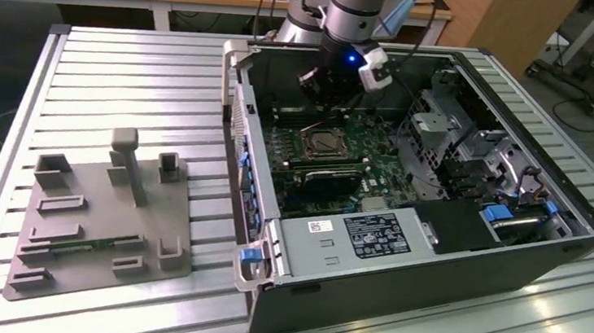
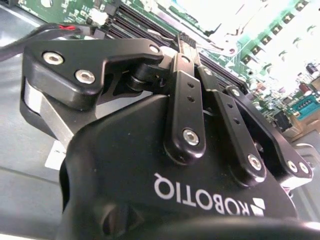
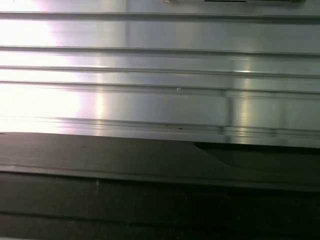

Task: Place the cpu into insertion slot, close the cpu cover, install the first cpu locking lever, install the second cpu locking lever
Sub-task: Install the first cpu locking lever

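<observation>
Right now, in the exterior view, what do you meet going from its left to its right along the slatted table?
Grey fixture plate with upright blocks → blue latch at the case's near corner → insertion slot on the green motherboard → black block → blue clip.

Green motherboard (image 1: 358, 160), black gripper (image 2: 187, 47), perhaps grey fixture plate (image 1: 95, 225)
</observation>
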Available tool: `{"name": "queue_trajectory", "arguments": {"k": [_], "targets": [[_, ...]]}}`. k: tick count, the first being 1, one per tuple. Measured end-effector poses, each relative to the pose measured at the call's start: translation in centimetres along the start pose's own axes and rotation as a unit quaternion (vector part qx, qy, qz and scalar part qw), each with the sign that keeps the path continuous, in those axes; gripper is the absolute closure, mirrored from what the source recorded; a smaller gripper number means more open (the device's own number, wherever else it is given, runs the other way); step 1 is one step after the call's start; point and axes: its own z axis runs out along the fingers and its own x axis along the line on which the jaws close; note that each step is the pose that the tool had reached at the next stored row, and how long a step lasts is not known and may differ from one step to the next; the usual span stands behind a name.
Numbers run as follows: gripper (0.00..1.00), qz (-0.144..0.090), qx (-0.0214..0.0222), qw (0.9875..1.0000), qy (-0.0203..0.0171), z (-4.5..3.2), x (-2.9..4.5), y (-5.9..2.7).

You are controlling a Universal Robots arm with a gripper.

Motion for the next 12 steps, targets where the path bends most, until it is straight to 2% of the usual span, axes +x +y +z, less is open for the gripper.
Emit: {"name": "queue_trajectory", "arguments": {"k": [12], "targets": [[0.90, 0.000, 0.0000, 1.0000, -0.0001, 0.44, -0.88, -0.04]]}}
